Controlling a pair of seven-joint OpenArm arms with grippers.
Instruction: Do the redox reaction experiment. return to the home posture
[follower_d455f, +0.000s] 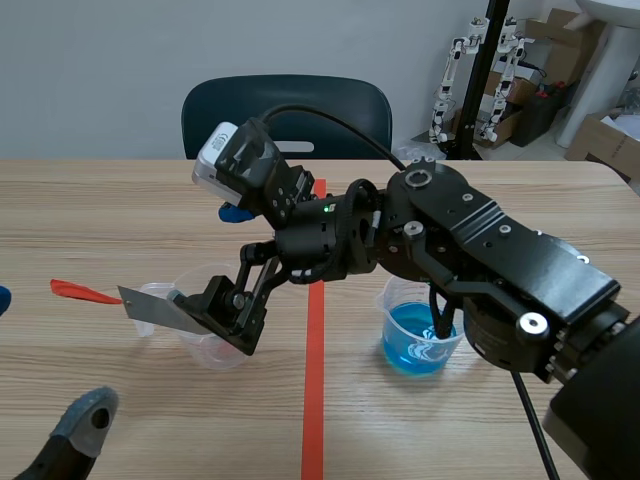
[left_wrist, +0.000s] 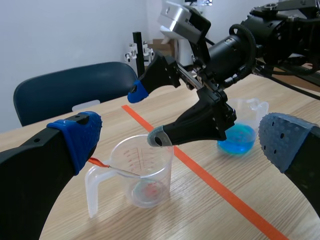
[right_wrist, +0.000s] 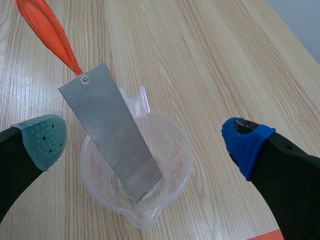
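Tabletop beaker holding strip sits under right jaws.

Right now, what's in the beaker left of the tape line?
A grey metal strip leans inside the clear beaker, lower end at the bottom, upper end past the rim with an orange-red tag. The strip covers the floor beneath it; any liquid cannot be told.

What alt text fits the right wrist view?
A grey metal strip leans in a clear plastic beaker on the wooden table, an orange tag tied to its upper end. The right gripper is open, one finger at each side of the beaker.
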